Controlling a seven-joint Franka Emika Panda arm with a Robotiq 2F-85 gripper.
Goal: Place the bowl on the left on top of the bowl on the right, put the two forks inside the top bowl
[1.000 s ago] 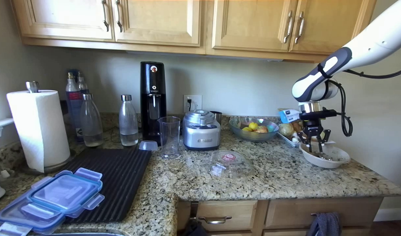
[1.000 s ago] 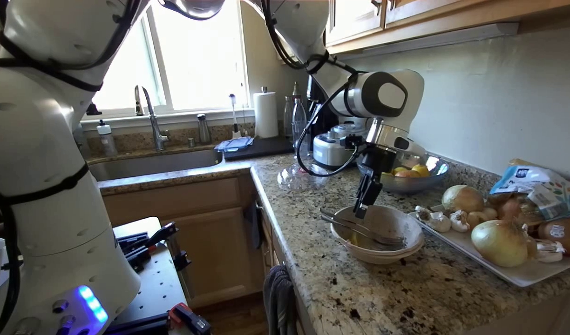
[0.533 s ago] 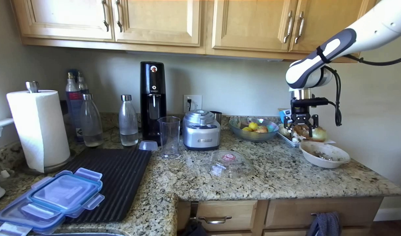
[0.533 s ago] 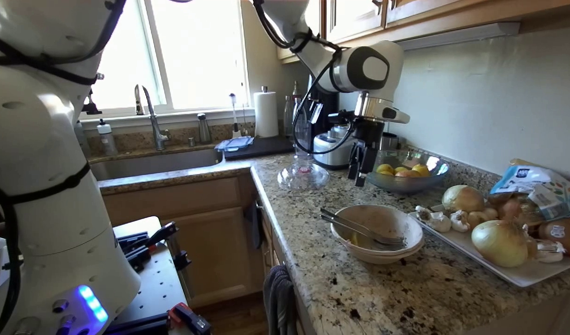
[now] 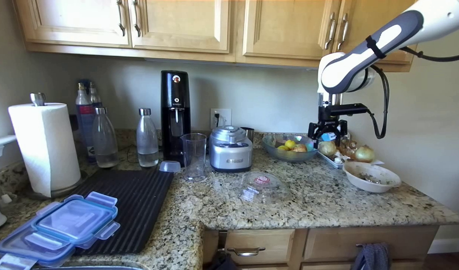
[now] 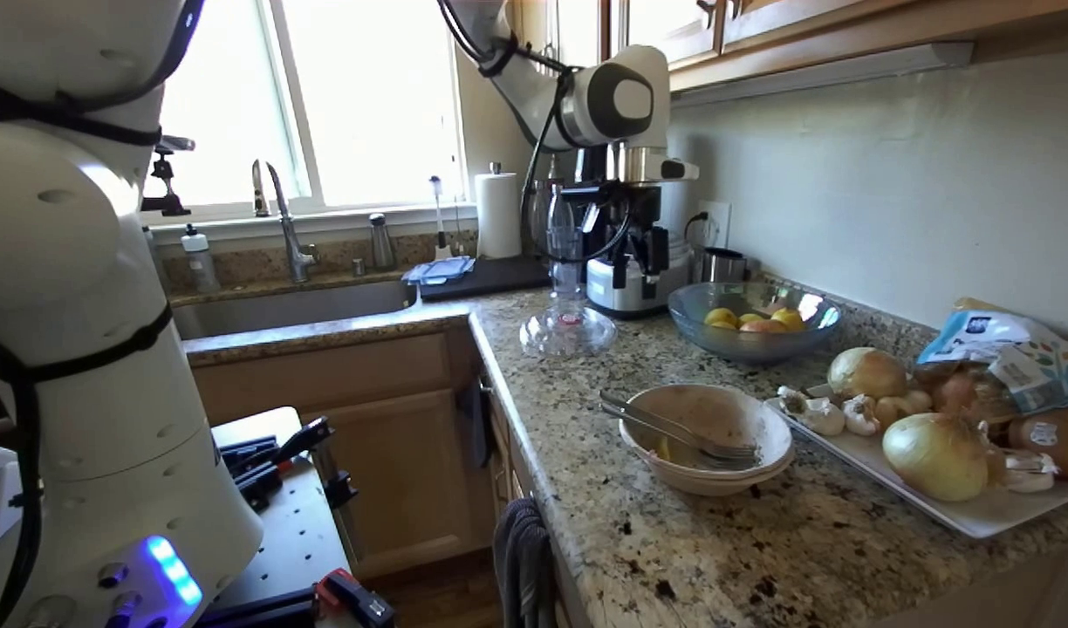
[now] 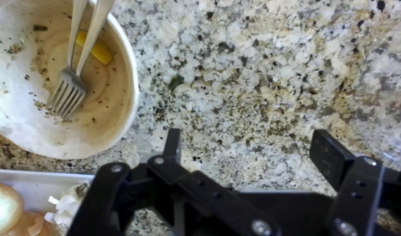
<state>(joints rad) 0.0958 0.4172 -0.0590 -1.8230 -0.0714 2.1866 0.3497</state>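
I judge the last step to be finished: the top bowl (image 6: pixel 726 406) sits nested in the lower bowl (image 6: pixel 707 488), whose edge just shows beneath, and the two forks (image 7: pixel 70 78) lie inside the top one, their ends poking past its rim, with a yellow scrap (image 7: pixel 100 52) beside them. My fingers (image 7: pixel 330 160) stand wide apart, nothing between them, above the counter (image 6: pixel 674 558) and well apart from the bowls. All the next move should ask is that I take the arm (image 5: pixel 379 50) away without brushing those fork ends. On the speckled stone, a white tray (image 6: pixel 992 513) of onions (image 6: pixel 935 455) and garlic (image 6: pixel 861 414) lies just beside the bowls; a glass fruit bowl (image 6: pixel 748 347) and a clear plastic dome (image 6: pixel 569 336) stand near. Beyond are a food processor (image 5: pixel 230 152), a sink (image 6: pixel 290 314) and a bright window (image 6: pixel 373 105).
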